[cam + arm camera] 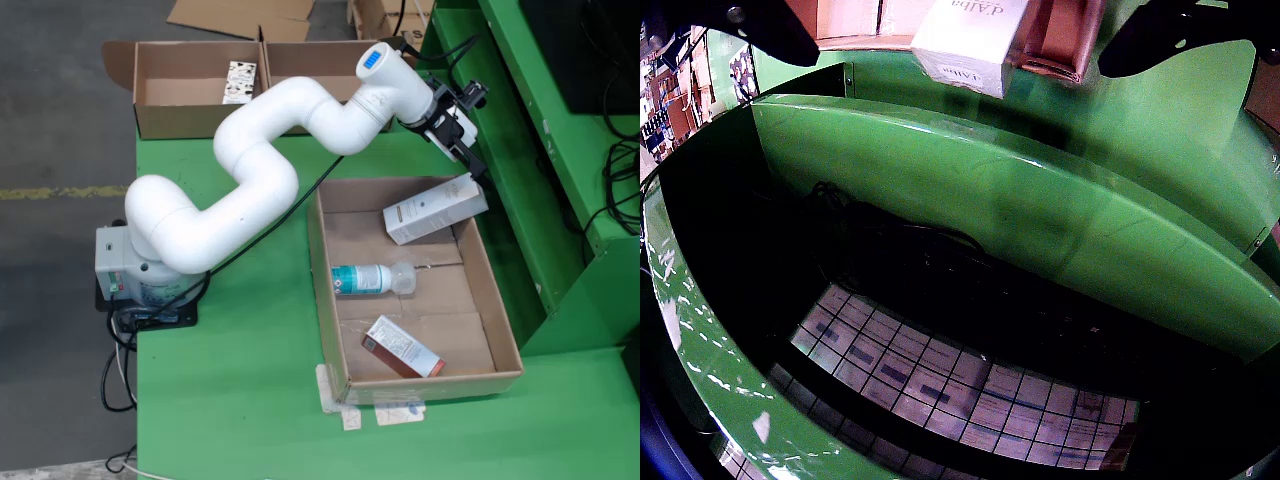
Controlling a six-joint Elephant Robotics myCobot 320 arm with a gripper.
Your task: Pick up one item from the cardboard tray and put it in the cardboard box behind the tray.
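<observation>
**Open gripper near white carton at tray's far corner – lift still to start**

Gripper [470, 165] sat at the upper right corner of the tray [335, 300] in the fixed view, its black fingers [478, 168] at the top end of the white carton [435, 208]. Carton looked tilted, one end raised against the tray's right wall, so it was prob. just leaning there. Wrist cam showed the carton [970, 40] between two dark fingers [760, 25] w/ its printed face toward the lens; reads as not clamped on it, the fingers wide open w/ gaps on both sides.

Also in tray: a clear bottle w/ teal label [370, 278] mid-floor and a red-brown box [402, 347] nearer the front. Both well apart from the carton.

Target looked to be the open brown box [180, 90] at the table's far left edge in the fixed view; it already held a small patterned pack [239, 82]. A second box [310, 65] stood right beside it.

To do the step well, in my judgement:
- once gripped, raise straight up first, until the low end cleared the tray wall; a sideways pull early would snag
- an end grip means the carton can swing or slip, so go slow and keep wrist level
- swing over the arm's [260, 150] own elbow side w/ height to spare
- release low inside the box, not from above
</observation>
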